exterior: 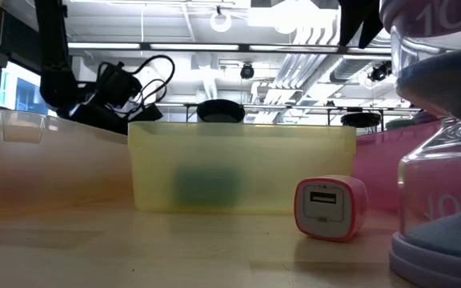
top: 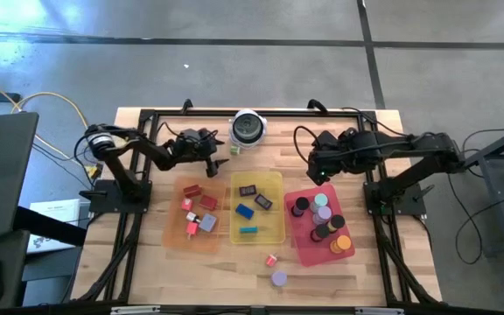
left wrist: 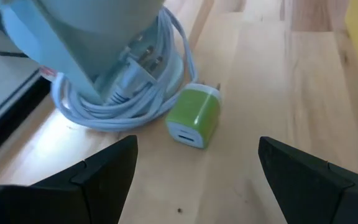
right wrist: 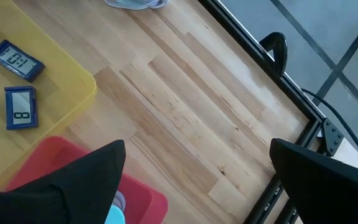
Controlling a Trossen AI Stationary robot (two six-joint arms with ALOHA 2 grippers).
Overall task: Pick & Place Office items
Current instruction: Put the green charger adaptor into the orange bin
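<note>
Planks of our wooden table (top: 147, 262) are carrying three trays; we are holding both end effectors wide, left end effector (left wrist: 194, 171) facing a green charger (left wrist: 193, 116).

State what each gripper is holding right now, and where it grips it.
Nothing is held. The left gripper hangs open facing the green charger; the right gripper is open over bare table.

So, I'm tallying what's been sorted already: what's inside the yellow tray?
The yellow tray holds two dark blocks, a blue block and a teal piece. From table height its frosted wall shows only a teal blur.
</note>
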